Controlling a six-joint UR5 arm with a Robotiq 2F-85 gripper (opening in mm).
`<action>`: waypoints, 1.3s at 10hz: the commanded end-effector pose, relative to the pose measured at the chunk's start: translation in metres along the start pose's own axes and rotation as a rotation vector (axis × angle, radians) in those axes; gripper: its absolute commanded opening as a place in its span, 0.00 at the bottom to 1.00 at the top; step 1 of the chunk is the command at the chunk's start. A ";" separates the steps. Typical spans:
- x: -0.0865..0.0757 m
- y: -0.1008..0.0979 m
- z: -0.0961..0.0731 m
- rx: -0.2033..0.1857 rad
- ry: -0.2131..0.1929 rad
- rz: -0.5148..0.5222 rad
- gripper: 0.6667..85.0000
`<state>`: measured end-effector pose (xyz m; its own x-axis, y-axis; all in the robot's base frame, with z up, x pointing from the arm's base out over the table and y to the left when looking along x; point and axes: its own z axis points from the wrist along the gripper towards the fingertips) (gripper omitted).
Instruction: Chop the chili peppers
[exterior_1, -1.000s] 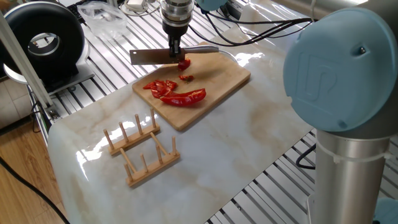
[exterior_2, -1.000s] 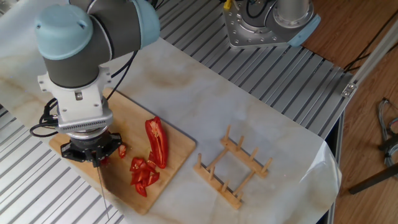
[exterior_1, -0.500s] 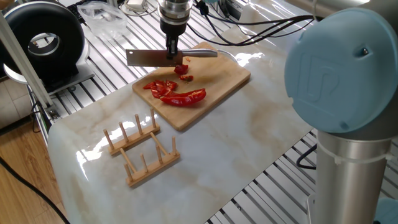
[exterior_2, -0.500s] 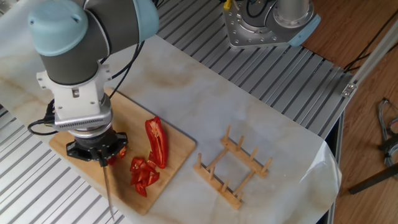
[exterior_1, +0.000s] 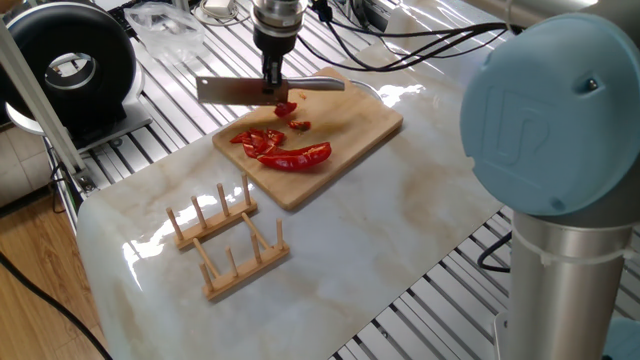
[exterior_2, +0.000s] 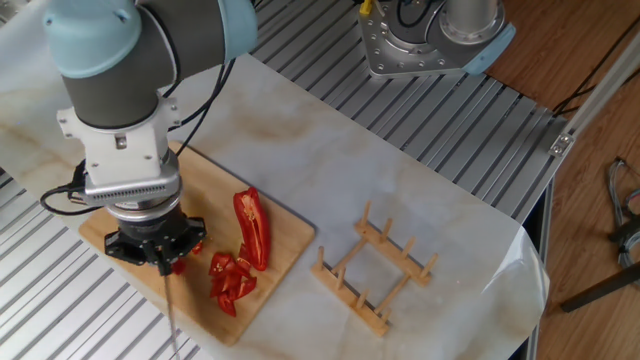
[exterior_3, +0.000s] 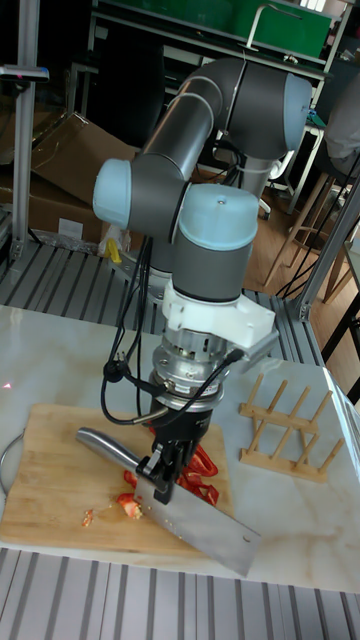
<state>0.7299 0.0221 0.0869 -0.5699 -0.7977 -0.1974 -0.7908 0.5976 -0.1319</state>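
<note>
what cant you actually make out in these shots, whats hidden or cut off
- Gripper fingers: hidden by the arm's wrist in the other fixed view; clamped on the cleaver in the tall view.
- Cleaver blade: seen only edge-on, a thin line, in the other fixed view.
- Chili peppers: partly hidden behind gripper and cleaver in the tall view.
- Cutting board: near end covered by the arm in the other fixed view.
- Tiny red bits: too small to count.

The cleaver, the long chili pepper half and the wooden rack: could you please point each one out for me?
cleaver (exterior_1: 228, 91), one fixed view, on the flat of the blade.
long chili pepper half (exterior_1: 300, 157), one fixed view, on its middle.
wooden rack (exterior_2: 375, 272), the other fixed view, on a base rail.
</note>
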 end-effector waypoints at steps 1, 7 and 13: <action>-0.003 -0.015 0.007 0.044 -0.020 0.073 0.01; -0.005 0.031 0.015 -0.143 -0.058 0.026 0.01; -0.008 0.020 0.003 -0.097 -0.074 0.047 0.01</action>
<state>0.7107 0.0428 0.0756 -0.5721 -0.7812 -0.2499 -0.8062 0.5916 -0.0035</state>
